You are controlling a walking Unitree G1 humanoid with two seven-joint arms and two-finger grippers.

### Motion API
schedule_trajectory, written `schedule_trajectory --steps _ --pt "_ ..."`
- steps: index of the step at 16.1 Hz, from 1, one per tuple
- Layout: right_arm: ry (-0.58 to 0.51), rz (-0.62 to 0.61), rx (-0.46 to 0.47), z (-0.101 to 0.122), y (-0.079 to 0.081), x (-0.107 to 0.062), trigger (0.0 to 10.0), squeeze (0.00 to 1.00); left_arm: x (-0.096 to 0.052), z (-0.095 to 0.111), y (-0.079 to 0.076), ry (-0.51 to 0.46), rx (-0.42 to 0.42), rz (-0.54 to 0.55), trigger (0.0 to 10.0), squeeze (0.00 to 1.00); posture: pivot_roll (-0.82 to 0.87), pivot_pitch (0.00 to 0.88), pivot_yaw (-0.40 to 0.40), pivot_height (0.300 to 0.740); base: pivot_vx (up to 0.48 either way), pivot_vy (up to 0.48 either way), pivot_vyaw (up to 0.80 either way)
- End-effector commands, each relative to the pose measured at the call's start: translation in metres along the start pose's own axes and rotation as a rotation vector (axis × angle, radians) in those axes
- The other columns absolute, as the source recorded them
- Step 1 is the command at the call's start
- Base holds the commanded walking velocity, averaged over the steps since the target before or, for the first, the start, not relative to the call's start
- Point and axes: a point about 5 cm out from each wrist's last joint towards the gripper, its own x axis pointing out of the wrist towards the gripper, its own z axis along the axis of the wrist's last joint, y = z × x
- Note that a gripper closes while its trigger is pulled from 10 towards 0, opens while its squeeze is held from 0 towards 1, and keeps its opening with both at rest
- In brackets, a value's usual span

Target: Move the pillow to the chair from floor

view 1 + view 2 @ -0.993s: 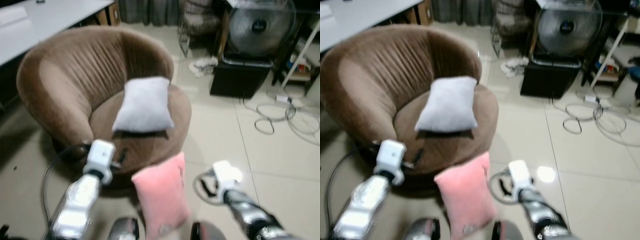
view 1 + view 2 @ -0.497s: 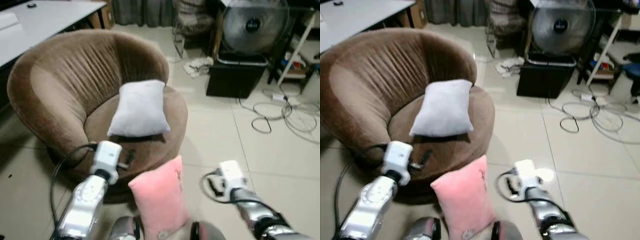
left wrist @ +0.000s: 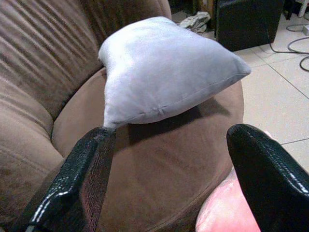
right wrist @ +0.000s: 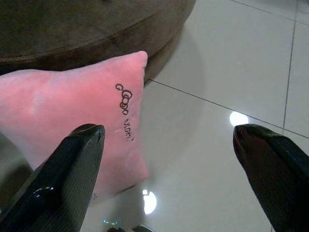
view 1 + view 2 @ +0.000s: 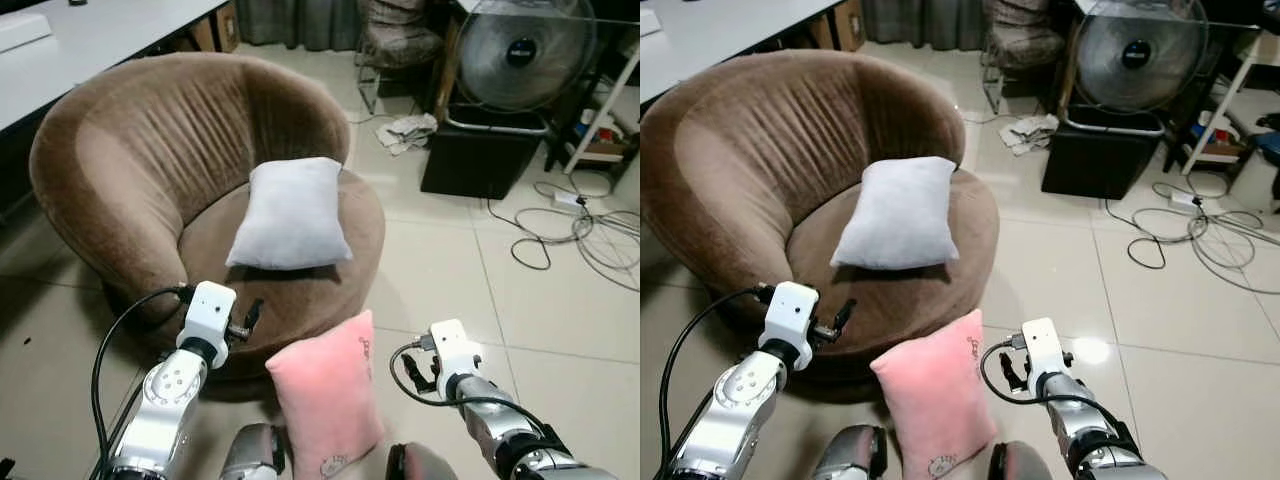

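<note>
Your left end effector [image 3: 169, 174] and right end effector [image 4: 186, 169] both hang spread wide beside the pink pillow [image 5: 325, 405] standing before the brown chair [image 5: 120, 170].

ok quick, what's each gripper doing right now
left gripper: open, holding nothing, facing the chair.
right gripper: open, holding nothing, beside the pink pillow.

head stereo pair looks down, both eyes sharing the brown chair [image 5: 200, 180]. wrist cameras sit close, sharing the pink pillow [image 4: 72, 121].
</note>
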Motion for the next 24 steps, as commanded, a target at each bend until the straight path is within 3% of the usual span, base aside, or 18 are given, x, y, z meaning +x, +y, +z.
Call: schedule_trajectory --steps 1,8,21,24 --pt "-0.013 -0.009 0.010 0.006 -0.006 0.001 10.0 0.00 0.002 0.002 0.000 -0.001 0.006 -0.004 10.0 0.00 0.07 0.000 -0.006 0.629 0.000 0.000 0.00" --pt "-0.066 0.002 -0.008 0.019 -0.004 0.003 10.0 0.00 0.007 0.003 -0.002 -0.009 0.002 -0.007 10.0 0.00 0.06 0.000 -0.013 0.575 0.000 0.000 0.00" --pt "-0.100 0.025 -0.050 0.027 0.001 0.005 10.0 0.00 0.011 0.003 0.002 -0.001 0.012 0.005 10.0 0.00 0.06 0.000 -0.008 0.575 0.000 0.000 0.00" --pt "-0.060 0.022 -0.058 0.016 0.011 0.005 10.0 0.00 0.011 0.003 0.003 -0.003 0.015 -0.003 10.0 0.00 0.07 0.000 -0.005 0.575 0.264 0.000 0.79"
